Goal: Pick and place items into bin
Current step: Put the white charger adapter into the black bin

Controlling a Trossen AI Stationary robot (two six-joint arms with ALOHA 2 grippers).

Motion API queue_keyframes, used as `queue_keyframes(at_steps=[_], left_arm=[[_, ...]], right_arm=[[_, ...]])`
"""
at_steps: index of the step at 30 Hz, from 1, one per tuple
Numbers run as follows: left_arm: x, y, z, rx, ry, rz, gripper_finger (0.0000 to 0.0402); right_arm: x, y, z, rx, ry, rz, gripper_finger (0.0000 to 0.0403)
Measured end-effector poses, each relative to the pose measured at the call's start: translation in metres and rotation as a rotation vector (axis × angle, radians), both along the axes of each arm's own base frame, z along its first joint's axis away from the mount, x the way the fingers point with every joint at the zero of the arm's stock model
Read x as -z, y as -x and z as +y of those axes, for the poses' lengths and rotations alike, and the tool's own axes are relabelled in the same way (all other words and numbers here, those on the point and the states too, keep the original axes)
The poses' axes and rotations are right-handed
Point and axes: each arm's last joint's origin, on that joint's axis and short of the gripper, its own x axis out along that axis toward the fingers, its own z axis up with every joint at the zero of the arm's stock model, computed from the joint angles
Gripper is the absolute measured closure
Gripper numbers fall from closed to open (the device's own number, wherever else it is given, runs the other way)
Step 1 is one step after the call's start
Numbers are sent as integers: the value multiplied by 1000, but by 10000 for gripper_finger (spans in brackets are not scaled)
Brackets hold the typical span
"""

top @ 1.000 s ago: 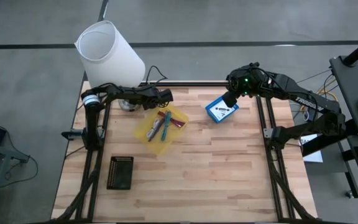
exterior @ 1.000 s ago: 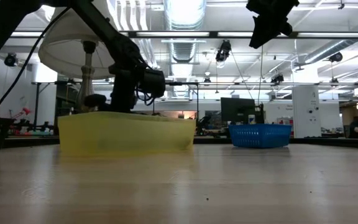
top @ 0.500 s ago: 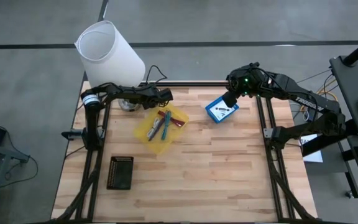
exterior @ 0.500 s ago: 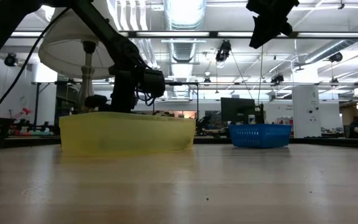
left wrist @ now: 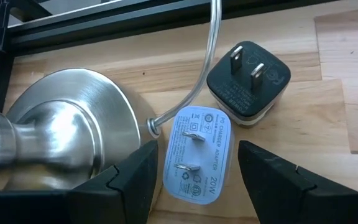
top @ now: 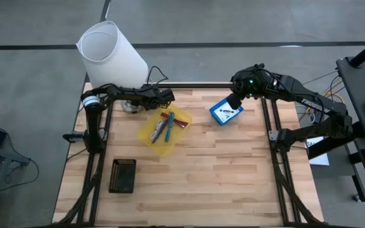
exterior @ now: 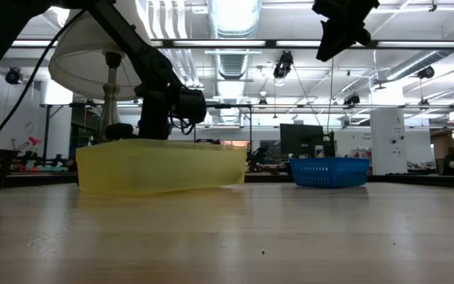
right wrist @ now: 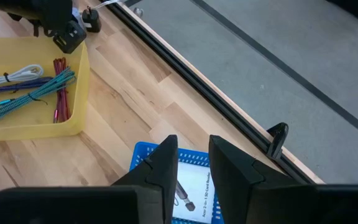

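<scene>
Right now your left gripper (left wrist: 194, 171) sits low at the table's far edge, its fingers spread on either side of a white charger (left wrist: 197, 154) that lies flat, prongs up; nothing is pinched yet. A black plug adapter (left wrist: 247, 79) lies just beside the charger, and the lamp base (left wrist: 61, 137) with its clear cord (left wrist: 199, 81) is close on the other side; if you close off-centre you could nudge the black adapter, snag the cord, or push a finger against the lamp base and tip the lamp. The charger's smooth flat faces may also slip out of a shallow grip. The yellow tray (top: 159, 142) holds cables, a teal one (right wrist: 33, 94) and a red one (right wrist: 59, 87) among them, near your left arm; a careless lift could clip its wall. Your right gripper (right wrist: 188, 165) hovers above the blue bin (top: 225, 112), its fingers a little apart and holding nothing I can see; a white packet (right wrist: 194, 190) already lies inside. Keep the arms well apart when carrying over.
</scene>
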Motion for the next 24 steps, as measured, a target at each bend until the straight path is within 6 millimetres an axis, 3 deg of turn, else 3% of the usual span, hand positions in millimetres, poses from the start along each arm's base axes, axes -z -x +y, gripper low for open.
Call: queue_keyframes(at_steps=[5, 13, 24], left_arm=[[0, -1, 0, 3, 1, -7, 208], [1, 0, 0, 12, -9, 15, 291], [-7, -1, -3, 58, 11, 18, 292]], right_arm=[[0, 0, 0, 0, 0, 0, 328], [0, 0, 0, 0, 0, 0, 328], [0, 0, 0, -1, 0, 0, 333]])
